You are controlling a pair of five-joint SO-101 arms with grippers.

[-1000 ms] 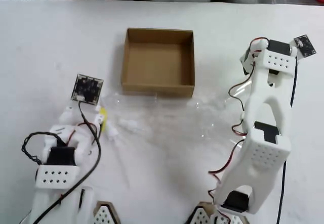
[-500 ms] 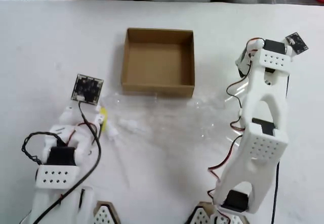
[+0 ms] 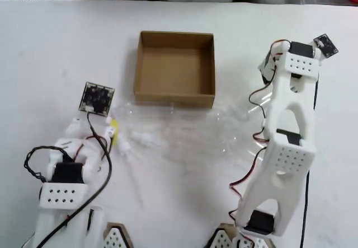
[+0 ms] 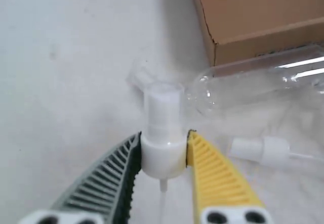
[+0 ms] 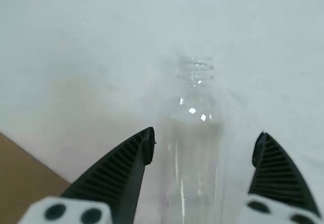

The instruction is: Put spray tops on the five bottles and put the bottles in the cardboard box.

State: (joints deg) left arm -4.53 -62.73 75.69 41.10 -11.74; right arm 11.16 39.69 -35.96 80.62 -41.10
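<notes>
Gripping a white plastic spray top point(image 4: 162, 155) in my left jaws for capping; my right jaws open over a clear plastic bottle point(image 5: 195, 128).

Left arm point(image 3: 62, 181) crouches low at the near edge, left gripper point(image 4: 163, 137) clamped on a spray top point(image 4: 162, 107); right arm point(image 3: 286, 153) stretches forward, right gripper point(image 5: 205, 135) spread wide.
</notes>
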